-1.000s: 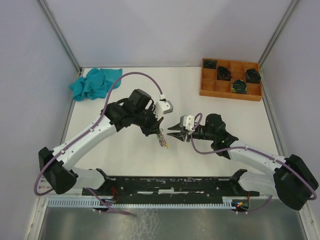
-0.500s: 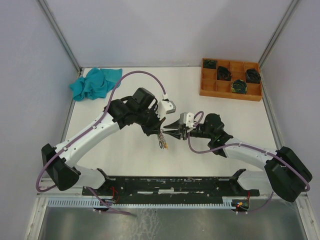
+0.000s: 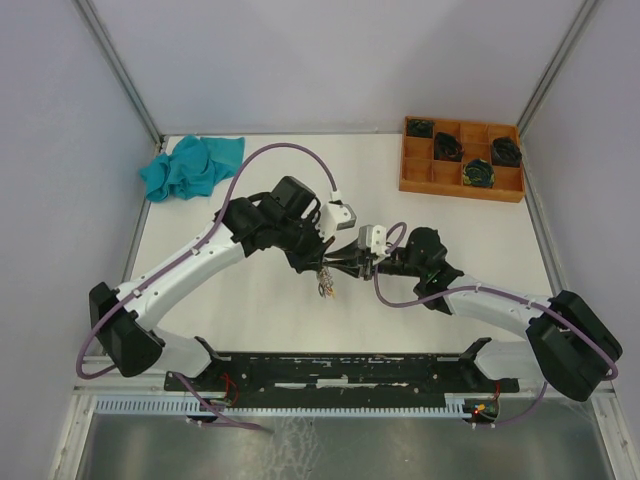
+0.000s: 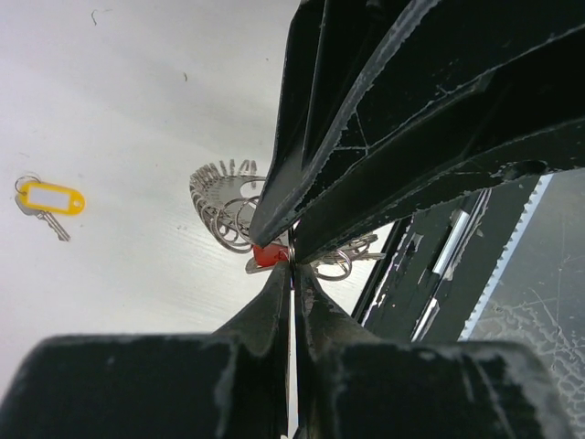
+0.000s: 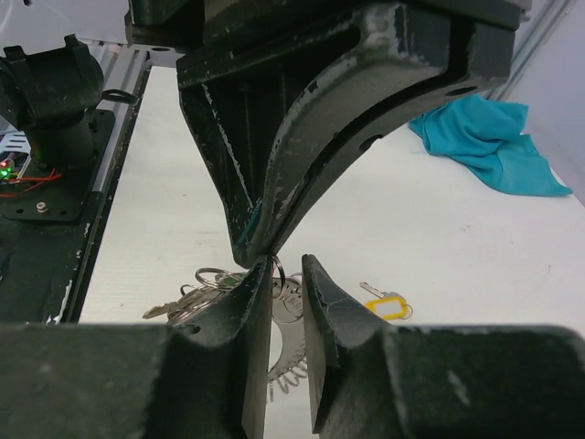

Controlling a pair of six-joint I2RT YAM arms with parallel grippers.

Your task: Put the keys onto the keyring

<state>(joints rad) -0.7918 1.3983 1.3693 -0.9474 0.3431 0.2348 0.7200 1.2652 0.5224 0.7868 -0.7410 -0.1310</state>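
My left jaws: pressed shut, tips meeting my right jaws' tips. Right jaws: a narrow gap, a small wire loop [image 5: 278,268] at their tips. Ribbed keyring [image 4: 224,206] just behind the left tips, red tag [image 4: 268,254] right beside them. I cannot tell whether I pinch either. Yellow-tagged key [image 4: 50,198] lies on the desk [image 4: 110,91], well apart from both jaws.

Robotics laboratory test cell. A white table [image 3: 250,300] is boxed in by plain pale walls [image 3: 330,60] on metal frame posts [image 3: 120,70]. A left arm [image 3: 190,265] and a right arm [image 3: 500,305] are bolted to a black base rail [image 3: 340,370] and trail purple cables [image 3: 275,150]. An orange sorting tray [image 3: 412,178] and a teal cloth [image 3: 190,165] lie on the table.
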